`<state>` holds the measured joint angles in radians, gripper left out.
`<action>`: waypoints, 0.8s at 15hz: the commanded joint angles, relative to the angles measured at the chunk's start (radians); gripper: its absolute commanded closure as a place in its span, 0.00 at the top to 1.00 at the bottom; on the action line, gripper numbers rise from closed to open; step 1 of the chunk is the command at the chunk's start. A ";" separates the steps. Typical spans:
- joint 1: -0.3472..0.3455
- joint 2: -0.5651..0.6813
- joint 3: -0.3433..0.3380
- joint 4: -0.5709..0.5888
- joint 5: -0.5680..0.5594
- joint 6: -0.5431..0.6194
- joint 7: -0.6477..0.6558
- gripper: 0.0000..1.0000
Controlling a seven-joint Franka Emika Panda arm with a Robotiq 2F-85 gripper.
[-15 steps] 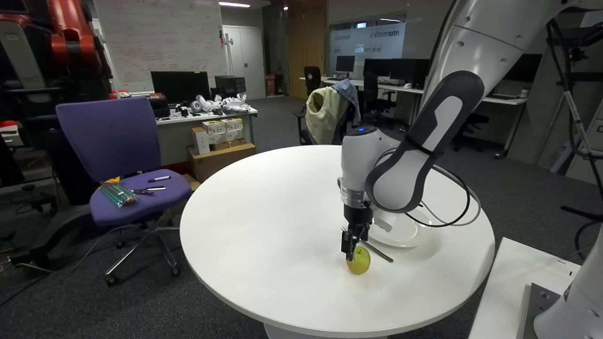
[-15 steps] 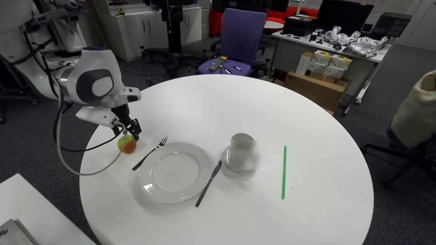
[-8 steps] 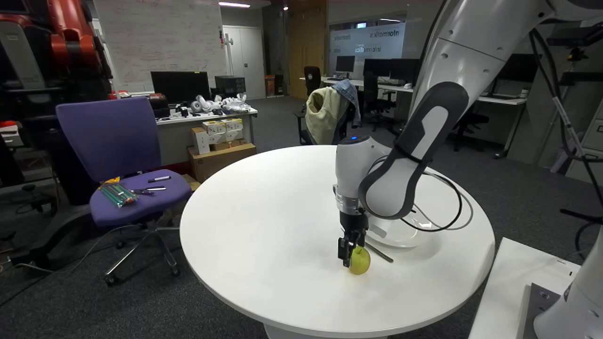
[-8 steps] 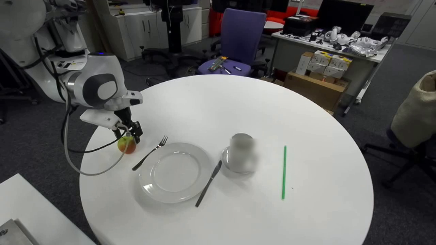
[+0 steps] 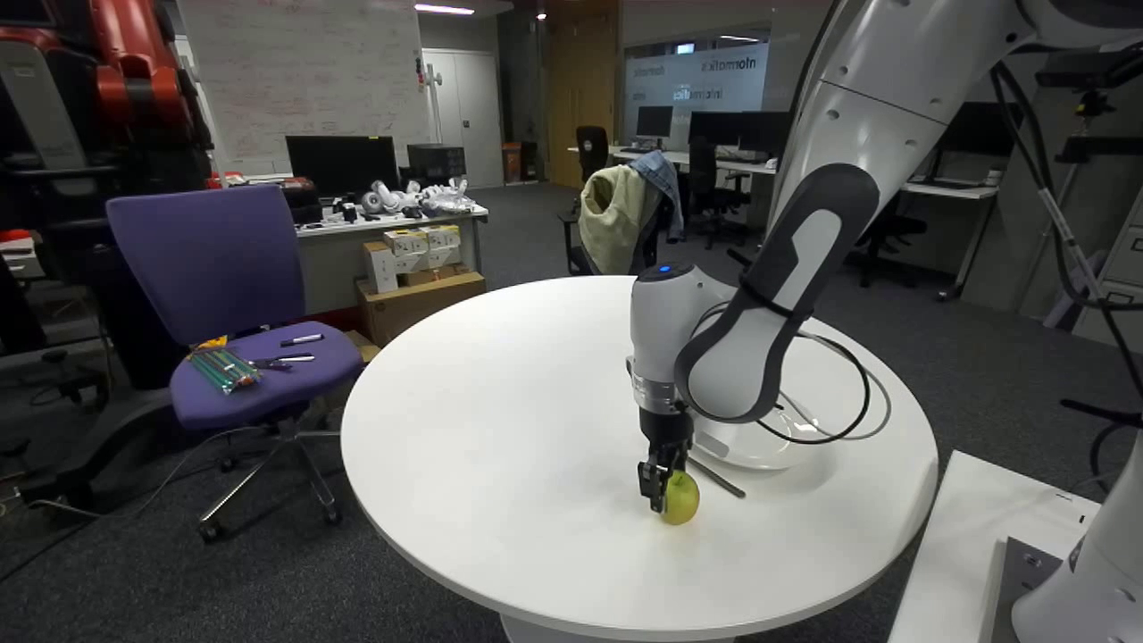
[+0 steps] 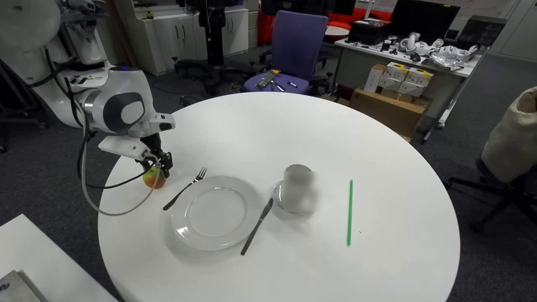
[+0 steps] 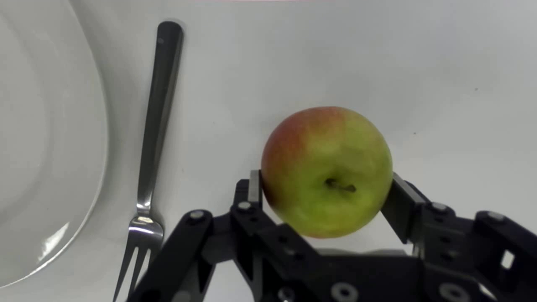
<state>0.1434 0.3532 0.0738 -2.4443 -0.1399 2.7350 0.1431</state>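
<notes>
A red and green apple [image 7: 327, 142] sits between the two black fingers of my gripper [image 7: 325, 180] in the wrist view. The finger pads appear to touch it on both sides, and its stem faces the camera. The apple also shows in both exterior views [image 5: 683, 500] [image 6: 153, 179], on or very close to the white round table [image 5: 500, 500]. There my gripper [image 5: 659, 493] [image 6: 156, 168] points down over it and partly covers it. A fork [image 7: 157, 113] lies beside the apple, and a white plate [image 7: 98, 138] lies past the fork.
In an exterior view, a knife [image 6: 256, 226] lies beside the plate. A blurred white cup [image 6: 300, 191] stands on a saucer [image 6: 277, 197], with a green stick [image 6: 350, 212] farther along. Cables [image 6: 86, 184] hang from the arm. A purple chair [image 5: 259, 366] stands off the table.
The gripper has come down around the apple and its fingers have closed in on the apple's sides. The apple has shifted very slightly. Other tableware has not moved.
</notes>
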 commanded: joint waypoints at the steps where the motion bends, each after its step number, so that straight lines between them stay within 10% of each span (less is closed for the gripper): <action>1: 0.013 -0.003 -0.012 0.007 -0.004 -0.002 -0.022 0.47; 12: 0.014 -0.106 -0.047 -0.057 -0.029 0.009 0.000 0.47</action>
<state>0.1463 0.3303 0.0525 -2.4476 -0.1474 2.7351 0.1431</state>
